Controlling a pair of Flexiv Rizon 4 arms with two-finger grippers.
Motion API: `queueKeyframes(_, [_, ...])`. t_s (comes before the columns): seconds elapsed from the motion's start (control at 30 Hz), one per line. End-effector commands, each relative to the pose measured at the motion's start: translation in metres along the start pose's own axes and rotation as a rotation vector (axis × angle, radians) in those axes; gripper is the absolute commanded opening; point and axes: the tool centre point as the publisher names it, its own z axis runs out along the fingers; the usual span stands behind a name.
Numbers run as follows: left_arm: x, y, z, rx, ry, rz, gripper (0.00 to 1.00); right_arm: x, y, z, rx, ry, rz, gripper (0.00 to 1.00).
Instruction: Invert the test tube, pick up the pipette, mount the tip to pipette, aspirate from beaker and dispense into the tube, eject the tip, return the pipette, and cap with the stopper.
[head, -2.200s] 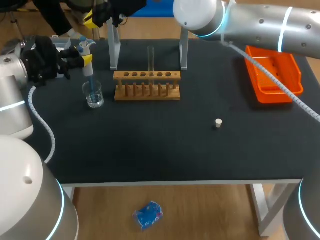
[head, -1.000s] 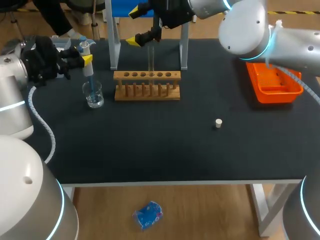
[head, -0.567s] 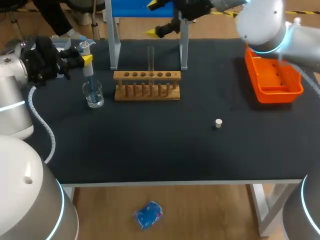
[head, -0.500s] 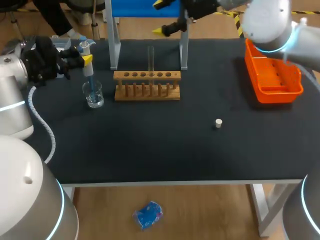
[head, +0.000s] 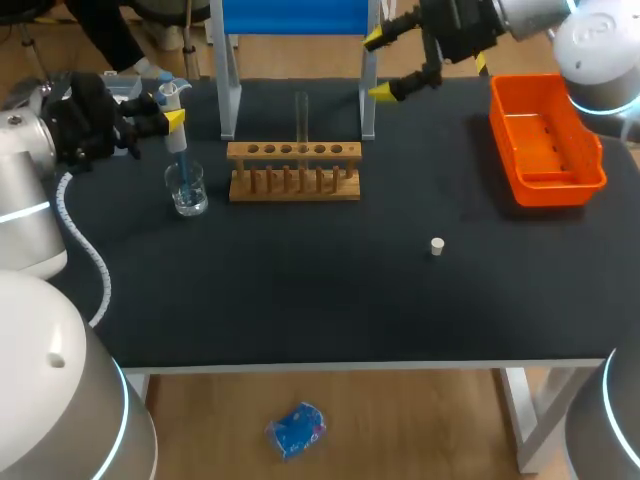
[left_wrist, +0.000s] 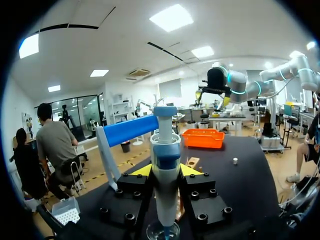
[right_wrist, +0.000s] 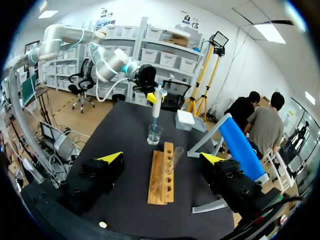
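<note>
Gripped blue-and-white plastic pipette (head: 177, 140) with left end effector (left_wrist: 165, 172) over clear glass beaker (head: 187, 190) at table's (head: 300, 300) far-left corner. Held right end effector (head: 378, 65) open above far edge.

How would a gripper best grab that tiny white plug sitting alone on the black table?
Probably grip the stopper by its round sides, coming straight down from above: it is short and low on the table, with nothing beside it to block a grasp.

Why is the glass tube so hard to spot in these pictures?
Head view: the test tube is clear, so the dark table shows through, leaving faint edges. Right wrist view: it looks pale above the wooden rack. Left wrist view: the pipette fills the middle; no tube seen.
</note>
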Motion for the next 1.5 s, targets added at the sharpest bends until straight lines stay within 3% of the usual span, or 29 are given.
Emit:
queueKeyframes(0.03, [0.0,-0.001,0.0,-0.002,0.0,0.0,0.0,0.001,-0.014,0.005,0.076,-0.007,-0.018,1.0])
queueKeyframes(0.47, [0.0,-0.001,0.0,-0.002,0.0,0.0,0.0,0.001,-0.014,0.005,0.076,-0.007,-0.018,1.0])
queueKeyframes(0.67, [0.0,-0.001,0.0,-0.002,0.0,0.0,0.0,-0.009,-0.013,0.024,-0.034,-0.016,0.017,1.0])
queueKeyframes(1.0, [0.0,-0.001,0.0,-0.002,0.0,0.0,0.0,-0.03,-0.025,0.031,-0.136,-0.017,-0.018,1.0])
queueKeyframes(1.17, [0.0,-0.001,0.0,-0.002,0.0,0.0,0.0,-0.042,-0.036,0.039,-0.148,-0.014,-0.006,1.0])
queueKeyframes(1.5, [0.0,-0.001,0.0,-0.002,0.0,0.0,0.0,-0.041,-0.044,0.058,-0.168,0.009,0.018,1.0])
